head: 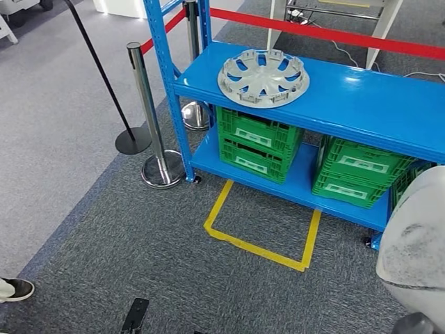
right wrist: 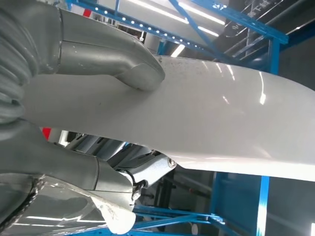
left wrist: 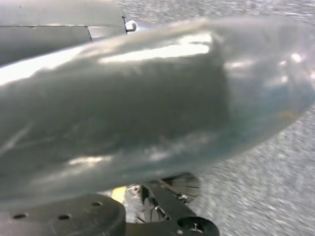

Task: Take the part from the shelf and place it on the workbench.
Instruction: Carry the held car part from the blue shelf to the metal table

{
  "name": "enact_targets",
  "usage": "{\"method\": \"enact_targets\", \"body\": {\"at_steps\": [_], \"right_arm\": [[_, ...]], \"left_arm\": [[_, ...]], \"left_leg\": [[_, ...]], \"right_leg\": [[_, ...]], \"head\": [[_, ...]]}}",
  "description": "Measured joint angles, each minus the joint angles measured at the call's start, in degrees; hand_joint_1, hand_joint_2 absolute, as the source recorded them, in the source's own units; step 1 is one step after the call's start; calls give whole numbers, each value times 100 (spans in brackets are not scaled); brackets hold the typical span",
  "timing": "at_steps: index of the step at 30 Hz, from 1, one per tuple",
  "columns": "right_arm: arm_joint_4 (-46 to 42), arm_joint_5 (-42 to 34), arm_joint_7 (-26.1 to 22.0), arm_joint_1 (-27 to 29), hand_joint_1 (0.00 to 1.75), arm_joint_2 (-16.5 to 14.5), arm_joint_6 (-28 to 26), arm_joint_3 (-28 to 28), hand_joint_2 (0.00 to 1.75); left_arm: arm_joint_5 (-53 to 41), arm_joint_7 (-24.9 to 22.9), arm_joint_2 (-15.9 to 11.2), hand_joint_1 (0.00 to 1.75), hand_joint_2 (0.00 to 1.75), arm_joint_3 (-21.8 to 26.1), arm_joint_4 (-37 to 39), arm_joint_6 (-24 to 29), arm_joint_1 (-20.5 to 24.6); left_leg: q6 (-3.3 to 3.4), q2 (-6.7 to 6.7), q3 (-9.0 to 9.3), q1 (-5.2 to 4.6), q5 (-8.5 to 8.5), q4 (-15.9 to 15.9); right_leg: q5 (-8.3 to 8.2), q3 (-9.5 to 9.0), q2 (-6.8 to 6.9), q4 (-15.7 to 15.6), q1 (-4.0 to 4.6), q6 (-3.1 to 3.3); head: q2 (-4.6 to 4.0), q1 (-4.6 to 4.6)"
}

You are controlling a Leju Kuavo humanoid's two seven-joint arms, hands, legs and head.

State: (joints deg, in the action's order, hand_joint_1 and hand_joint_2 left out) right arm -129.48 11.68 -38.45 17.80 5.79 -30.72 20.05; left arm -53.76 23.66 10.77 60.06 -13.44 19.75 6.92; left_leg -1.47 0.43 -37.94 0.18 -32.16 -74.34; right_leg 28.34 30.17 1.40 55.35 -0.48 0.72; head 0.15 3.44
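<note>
My blue shelf [head: 367,97] fills twelve to three o'clock, a hubcap [head: 263,76] lying at twelve. My right hand [right wrist: 55,98] clamps the white part [right wrist: 230,123]; I'd keep it level while turning. Left hand's state I cannot tell.

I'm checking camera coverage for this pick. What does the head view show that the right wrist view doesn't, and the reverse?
Head view adds: grey spoked wheel cover on the blue metal shelf, green plastic crates beneath, yellow floor tape. Right wrist view adds: the right hand, thumb pressed on a pale smooth curved panel. Shared: blue shelving, and probably that panel, at the head view's right edge.
</note>
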Motion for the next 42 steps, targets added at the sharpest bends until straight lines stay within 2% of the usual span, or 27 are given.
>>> {"method": "enact_targets", "body": {"at_steps": [1, 3, 5, 6, 8, 9, 10, 12, 13, 14, 15, 16, 18, 19, 21, 23, 25, 28, 29, 30, 31, 32, 34, 36, 38, 40, 42], "right_arm": [[0, -15, 0, -14, 175, -9, 30, 24, 175], [2, -92, 0, -64, 175, -57, 161, 67, 175], [13, -190, 0, -123, 175, -137, 353, 85, 175], [27, -220, 0, -156, 175, -181, 458, 87, 175], [81, -241, 0, -230, 175, -272, 633, 87, 175], [115, -237, 0, -257, 175, -313, 684, 87, 175], [148, -231, 0, -268, 175, -349, 713, 88, 175], [208, -216, 0, -264, 175, -398, 752, 89, 175], [237, -211, 0, -259, 175, -412, 777, 88, 175], [264, -209, 0, -258, 175, -421, 805, 88, 175], [289, -211, 0, -256, 175, -427, 836, 87, 175], [309, -217, 0, -254, 175, -435, 865, 87, 175], [333, -233, 0, -254, 175, -456, 910, 87, 175], [339, -236, 0, -253, 175, -468, 921, 87, 175], [350, -240, 0, -247, 175, -486, 933, 85, 175], [356, -245, 0, -247, 175, -506, 937, 82, 175], [360, -250, 0, -246, 175, -533, 940, 80, 175], [382, -238, 0, -199, 175, -561, 946, 75, 175], [393, -229, 0, -178, 175, -566, 943, 73, 175], [401, -220, 0, -161, 175, -568, 941, 73, 175], [407, -217, 0, -147, 175, -569, 939, 73, 175], [410, -217, 0, -137, 175, -570, 938, 72, 175], [410, -221, 0, -118, 175, -570, 946, 71, 175], [411, -230, 0, -96, 175, -570, 969, 69, 175], [412, -236, 0, -82, 175, -570, 1005, 67, 175], [415, -237, 0, -72, 175, -570, 1033, 66, 175], [426, -233, 0, -46, 175, -570, 1041, 61, 175]], "left_arm": [[25, 30, -2, 0, 0, 4, 0, 9, -13], [77, 132, 4, 0, 0, 13, 0, 10, -12], [126, 254, 31, 0, 0, 24, 0, 2, 22], [156, 298, 48, 0, 0, 37, 0, 3, 41], [284, 369, 103, 0, 0, 90, 0, 16, 47], [407, 421, 129, 0, 0, 141, 0, 27, 41], [532, 488, 155, 0, 0, 205, 0, 37, 33], [730, 617, 190, 0, 0, 347, 0, 57, 29], [774, 651, 197, 0, 0, 408, 0, 62, 28], [805, 668, 201, 0, 0, 461, 0, 66, 25], [825, 676, 202, 0, 0, 505, 0, 66, 21], [835, 683, 202, 0, 0, 542, 0, 66, 18], [839, 692, 208, 0, 0, 588, 0, 64, 22], [839, 695, 212, 0, 0, 606, 0, 63, 29], [838, 697, 218, 0, 0, 639, 0, 61, 38], [836, 698, 214, 0, 0, 668, 0, 58, 32], [834, 702, 210, 0, 0, 682, 0, 58, 32], [813, 648, 210, 0, 0, 686, 0, 66, 34], [800, 605, 213, 0, 0, 686, 0, 79, 25], [783, 560, 216, 0, 0, 687, 0, 96, 13], [744, 522, 217, 0, 0, 685, 0, 120, 1], [686, 487, 217, 0, 0, 679, 0, 149, -7], [558, 425, 216, 0, 0, 658, 1, 200, -5], [507, 374, 218, 0, 0, 640, 1, 226, -5], [508, 324, 216, 0, 0, 637, 1, 237, -27], [502, 260, 217, 0, 0, 636, 1, 257, -39], [474, 205, 224, 0, 0, 634, 1, 272, -31]], "left_leg": [[8, 11, 158, 2, 186, 135], [57, 156, 700, -12, 378, 887], [135, 301, 1121, -49, 300, 1599], [178, 307, 1189, -67, 243, 1780], [266, 217, 1162, -60, 229, 1903], [314, 168, 1137, -49, 254, 1937], [355, 123, 1101, -38, 299, 1947], [407, 27, 1006, -50, 382, 1939], [415, -24, 955, -66, 420, 1930], [419, -79, 909, -82, 454, 1921], [418, -137, 872, -95, 482, 1912], [414, -199, 845, -105, 504, 1902], [398, -318, 807, -123, 532, 1875], [383, -374, 780, -128, 543, 1855], [329, -471, 710, -119, 576, 1822], [268, -535, 655, -105, 591, 1789], [201, -405, 530, -104, 412, 1532], [88, -145, 49, -46, -150, 464], [64, -116, -58, -23, -229, 206], [48, -97, -75, -4, -206, 136], [41, -69, 34, 11, -65, 321], [44, -2, 234, 19, 140, 691], [84, 245, 638, -6, 438, 1480], [151, 363, 751, -47, 488, 1775], [232, 248, 720, -54, 510, 1797], [314, 129, 718, -38, 551, 1833], [367, 3, 702, -30, 581, 1848]], "right_leg": [[-53, 61, 34, 12, 2, -10], [-140, 158, 116, 54, 12, -48], [-205, 238, 231, 97, 28, -106], [-235, 269, 301, 112, 36, -136], [-252, 329, 371, 144, 38, -199], [-173, 390, 306, 240, 33, -229], [-23, 488, 195, 444, 27, -254], [404, 792, -39, 1164, 16, -282], [558, 926, -85, 1514, 17, -282], [618, 986, -106, 1719, 19, -274], [564, 928, -121, 1691, 24, -257], [417, 751, -148, 1434, 29, -231], [115, 245, -333, 615, 33, -164], [47, 51, -429, 297, 32, -137], [53, -77, -511, 67, 38, -102], [14, -78, -404, 36, 28, -64], [-20, -80, -271, 2, 1, -19], [-22, -55, -49, 0, -3, 7], [-21, -46, 26, 2, -2, 6], [-20, -40, 94, 5, -2, 4], [-17, -40, 161, 8, -3, 0], [-11, -48, 225, 11, -3, -10], [11, -63, 340, 25, 20, -49], [27, -65, 446, 40, 45, -104], [45, -56, 535, 46, 38, -166], [198, 23, 368, 222, 14, -225], [558, 321, 39, 880, -6, -255]], "head": [[0, 1], [0, 3], [0, 3], [0, 2], [0, -3], [0, -8], [0, -13], [0, -15], [0, -15], [0, -13], [0, -11], [0, -11], [0, -11], [0, -10], [0, -8], [0, -8], [0, 24], [0, 56], [0, 55], [0, 57], [0, 57], [0, 58], [0, 55], [0, 45], [0, 43], [1, 20], [1, -13]]}}
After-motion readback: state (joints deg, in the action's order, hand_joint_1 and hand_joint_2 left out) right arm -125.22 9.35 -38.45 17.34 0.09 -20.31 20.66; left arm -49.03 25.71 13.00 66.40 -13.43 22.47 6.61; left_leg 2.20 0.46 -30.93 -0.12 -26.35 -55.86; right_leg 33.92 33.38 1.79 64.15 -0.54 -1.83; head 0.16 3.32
